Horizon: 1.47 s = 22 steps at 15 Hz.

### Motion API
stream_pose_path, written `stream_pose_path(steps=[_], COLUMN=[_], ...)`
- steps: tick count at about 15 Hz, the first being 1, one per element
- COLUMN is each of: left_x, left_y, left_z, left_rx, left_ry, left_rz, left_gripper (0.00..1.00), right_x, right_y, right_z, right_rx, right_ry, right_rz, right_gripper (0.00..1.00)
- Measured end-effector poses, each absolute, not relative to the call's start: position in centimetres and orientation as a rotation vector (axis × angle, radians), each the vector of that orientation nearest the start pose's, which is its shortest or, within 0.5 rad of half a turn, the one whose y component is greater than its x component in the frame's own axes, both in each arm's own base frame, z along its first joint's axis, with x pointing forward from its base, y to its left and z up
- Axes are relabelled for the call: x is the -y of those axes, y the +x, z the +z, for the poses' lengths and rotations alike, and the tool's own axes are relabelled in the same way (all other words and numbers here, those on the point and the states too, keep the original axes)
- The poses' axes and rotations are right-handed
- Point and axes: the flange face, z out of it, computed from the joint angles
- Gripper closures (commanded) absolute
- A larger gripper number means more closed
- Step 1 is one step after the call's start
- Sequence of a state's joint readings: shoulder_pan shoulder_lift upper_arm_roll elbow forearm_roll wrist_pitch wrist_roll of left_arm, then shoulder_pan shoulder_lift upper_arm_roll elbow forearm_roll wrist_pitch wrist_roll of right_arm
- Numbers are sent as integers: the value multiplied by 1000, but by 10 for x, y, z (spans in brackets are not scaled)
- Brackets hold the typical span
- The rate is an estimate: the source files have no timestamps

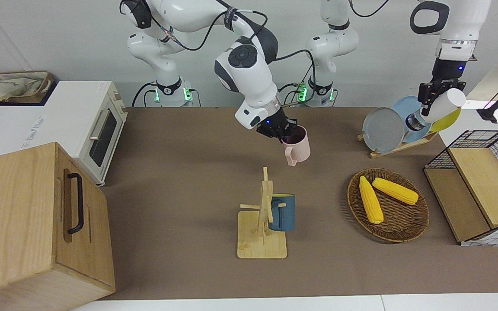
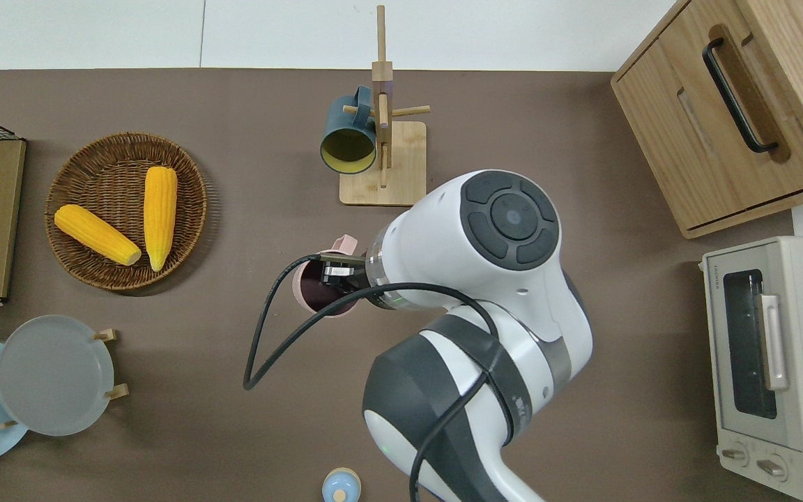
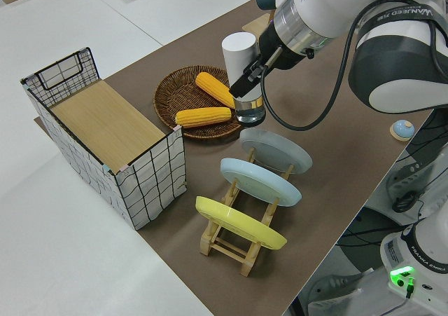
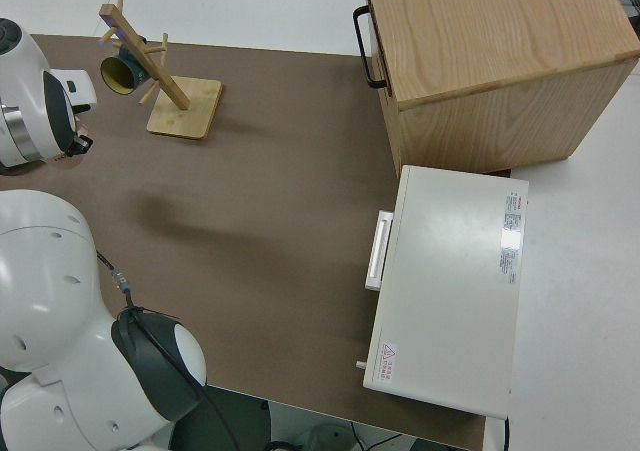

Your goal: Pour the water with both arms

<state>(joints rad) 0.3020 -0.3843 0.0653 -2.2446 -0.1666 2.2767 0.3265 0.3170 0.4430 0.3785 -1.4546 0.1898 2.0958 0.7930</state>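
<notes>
A long table with a brown mat [image 1: 180,172] stands against a pale wall, with a white toaster oven [image 1: 97,125] and a light wooden cabinet [image 1: 37,220] at the right arm's end. Over the middle of the mat, the right gripper [image 1: 280,131] grips the rim of a pale pink mug with a dark inside [image 1: 297,147], its mouth up and its handle pointing away from the robots. Farther from the robots stands a wooden peg rack [image 2: 382,125] with a dark blue mug [image 2: 347,136] hung on it. The left gripper [image 1: 429,100] is clamped on a tilted white cylindrical bottle with a shiny metal end [image 3: 243,67], held over the grey, blue and yellow plates in their wooden rack [image 3: 260,190], near a round wicker basket [image 1: 404,224] holding two yellow corn cobs [image 1: 370,199].
</notes>
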Motion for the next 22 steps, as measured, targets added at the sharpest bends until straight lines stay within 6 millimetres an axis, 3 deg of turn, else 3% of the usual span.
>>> stream_pose_path(steps=[2, 7, 14, 22], left_x=[-164, -135, -96, -17], left_y=[441, 444, 453, 462], left_z=[556, 543, 538, 532], left_rx=[172, 88, 27, 20], left_ry=[-3090, -3125, -3159, -3155], left_rz=[-684, -649, -636, -565], left_gripper=[999, 999, 999, 1000], right_x=[-437, -451, -473, -493], right_y=[573, 602, 619, 615], right_z=[451, 436, 401, 374], right_rx=[-337, -387, -425, -433], right_ry=[-2718, -2703, -2728, -2757], right_rz=[76, 46, 16, 24], right_gripper=[1000, 1000, 1000, 1000])
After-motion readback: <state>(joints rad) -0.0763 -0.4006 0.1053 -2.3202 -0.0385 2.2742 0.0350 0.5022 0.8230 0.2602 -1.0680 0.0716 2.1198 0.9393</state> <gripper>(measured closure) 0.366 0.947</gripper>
